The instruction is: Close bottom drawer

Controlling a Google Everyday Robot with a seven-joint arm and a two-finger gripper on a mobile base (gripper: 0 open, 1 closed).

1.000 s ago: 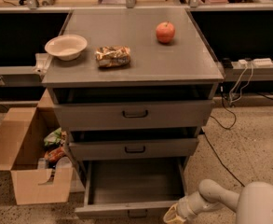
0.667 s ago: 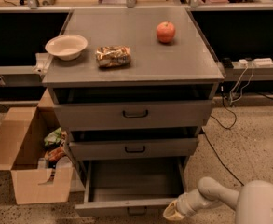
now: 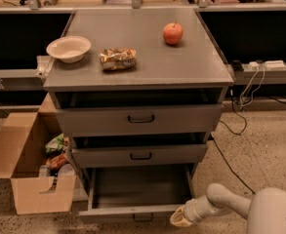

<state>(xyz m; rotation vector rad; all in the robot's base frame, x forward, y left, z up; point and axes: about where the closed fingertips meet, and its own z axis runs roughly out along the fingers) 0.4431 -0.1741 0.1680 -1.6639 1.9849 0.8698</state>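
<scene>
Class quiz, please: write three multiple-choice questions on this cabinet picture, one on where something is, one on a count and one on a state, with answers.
1. Where is the gripper?
A) out of sight
B) low, at the right front corner of the bottom drawer
C) high at the picture's upper left

2. How many things lie on the cabinet top?
A) one
B) three
C) five

3. The bottom drawer is:
A) pulled far out
B) fully shut
C) taken away

Answers:
1 B: the gripper sits low by the right end of the drawer front.
2 B: a bowl, a snack bag and an apple lie there.
3 A: the drawer's bare tray shows from above.
</scene>
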